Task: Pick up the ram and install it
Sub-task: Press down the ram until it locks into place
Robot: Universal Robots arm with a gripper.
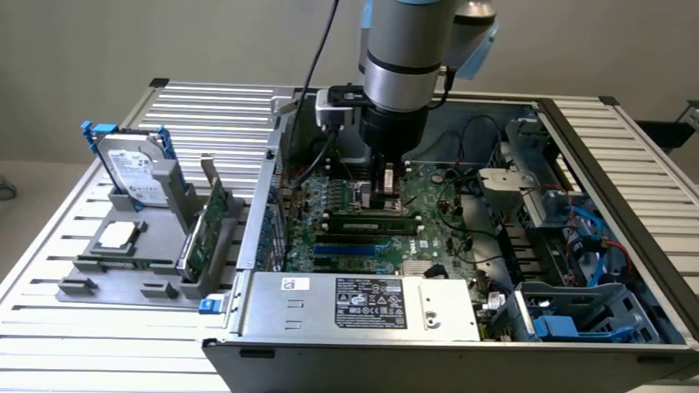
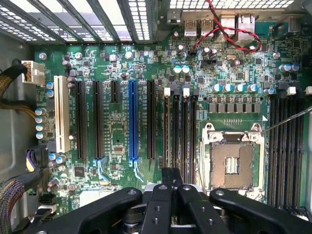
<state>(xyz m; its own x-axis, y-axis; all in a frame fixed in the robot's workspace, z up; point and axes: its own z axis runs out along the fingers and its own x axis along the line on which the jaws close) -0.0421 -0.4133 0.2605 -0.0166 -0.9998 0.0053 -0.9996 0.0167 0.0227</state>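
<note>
The ram (image 1: 372,219), a long narrow green stick with dark chips, stands on edge in a memory slot on the motherboard (image 1: 437,237) inside the open computer case. My gripper (image 1: 385,187) hangs straight down just above and behind the stick, with its fingers together. I cannot tell whether the tips touch the stick. In the wrist view the shut gripper (image 2: 171,171) points at the row of memory slots (image 2: 180,126) beside the empty processor socket (image 2: 233,163). Nothing shows between the fingers.
The case walls (image 1: 257,221) and the power supply (image 1: 361,303) ring the board, and a drive cage with blue and red cables (image 1: 579,237) stands at the exterior view's right. A grey holder (image 1: 142,274) outside carries a hard drive (image 1: 137,172) and an expansion card (image 1: 213,217).
</note>
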